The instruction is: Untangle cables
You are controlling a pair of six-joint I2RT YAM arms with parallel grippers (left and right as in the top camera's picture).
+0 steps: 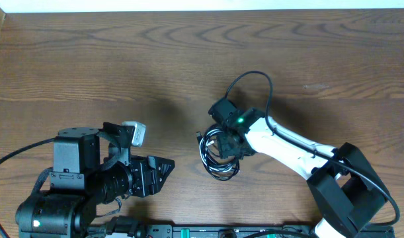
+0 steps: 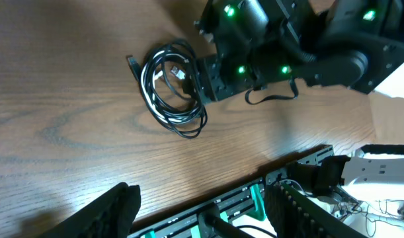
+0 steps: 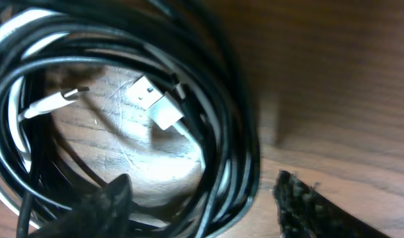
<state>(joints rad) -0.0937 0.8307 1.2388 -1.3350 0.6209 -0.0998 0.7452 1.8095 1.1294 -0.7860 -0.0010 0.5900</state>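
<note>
Cables (image 1: pixel 216 169) coiled flat on table (image 1: pixel 122 66), oval slightly longer toward robot

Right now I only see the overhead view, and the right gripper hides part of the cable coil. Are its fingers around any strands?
Observer: Yes. In the right wrist view the right gripper straddles the black strands of the cables, one finger inside the coil, one outside, jaws apart.
Operator: Any plugs near the fingers?
Observer: A white flat plug lies inside the loop, clear of both fingers.
Operator: And the left gripper?
Observer: The left wrist view shows the left gripper open, empty, apart from the coil.
</note>
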